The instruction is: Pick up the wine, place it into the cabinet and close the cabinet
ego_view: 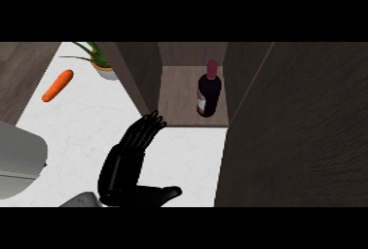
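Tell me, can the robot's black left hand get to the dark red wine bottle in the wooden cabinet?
Probably yes. The black left hand points its straight fingers toward the open wooden cabinet, and nothing stands between them and the dark red wine bottle inside.

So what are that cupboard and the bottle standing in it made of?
The cabinet looks like dark brown wood or a wood-look panel: streaky grain, matte. The wine bottle looks like dark glass, though I can't be sure, with a red capsule on its neck and a paper-like label.
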`<state>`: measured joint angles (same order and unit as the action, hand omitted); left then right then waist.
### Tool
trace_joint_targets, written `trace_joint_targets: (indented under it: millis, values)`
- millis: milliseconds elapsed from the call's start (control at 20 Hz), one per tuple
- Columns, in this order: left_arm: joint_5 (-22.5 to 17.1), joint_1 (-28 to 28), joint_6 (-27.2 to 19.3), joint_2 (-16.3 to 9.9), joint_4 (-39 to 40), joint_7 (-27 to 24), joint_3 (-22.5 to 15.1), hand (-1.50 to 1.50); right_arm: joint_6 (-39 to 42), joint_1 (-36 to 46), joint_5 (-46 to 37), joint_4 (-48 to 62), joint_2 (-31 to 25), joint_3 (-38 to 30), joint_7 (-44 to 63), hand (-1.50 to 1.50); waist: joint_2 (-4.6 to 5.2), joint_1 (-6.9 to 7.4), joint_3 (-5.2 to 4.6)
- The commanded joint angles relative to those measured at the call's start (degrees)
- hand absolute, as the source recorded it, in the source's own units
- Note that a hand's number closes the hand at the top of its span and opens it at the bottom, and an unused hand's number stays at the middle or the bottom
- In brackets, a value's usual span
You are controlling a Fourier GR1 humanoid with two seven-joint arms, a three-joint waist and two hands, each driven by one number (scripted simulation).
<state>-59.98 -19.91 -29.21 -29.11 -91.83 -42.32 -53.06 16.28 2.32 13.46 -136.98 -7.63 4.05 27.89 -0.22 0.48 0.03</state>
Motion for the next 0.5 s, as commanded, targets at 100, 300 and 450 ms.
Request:
trace_joint_targets:
  millis: [100,300,450]
  values:
    - [1.71,10.76,5.68,-11.6,-11.92,-1.51,1.64,1.5,5.01,-3.15,4.64,-3.33,-2.53,2.13,1.69,1.5,-0.09,0.27,-0.02]
    - [0.68,15.27,8.74,-16.05,-14.97,-1.76,4.68,1.5,5.08,-5.97,7.89,-5.24,-0.95,6.98,4.24,1.5,-0.09,0.12,-0.03]
    - [-1.47,17.23,11.33,-18.69,-15.66,-1.43,8.4,1.5,3.54,-3.62,5.03,-5.57,2.16,13.73,4.53,1.5,-0.01,0.19,-0.07]
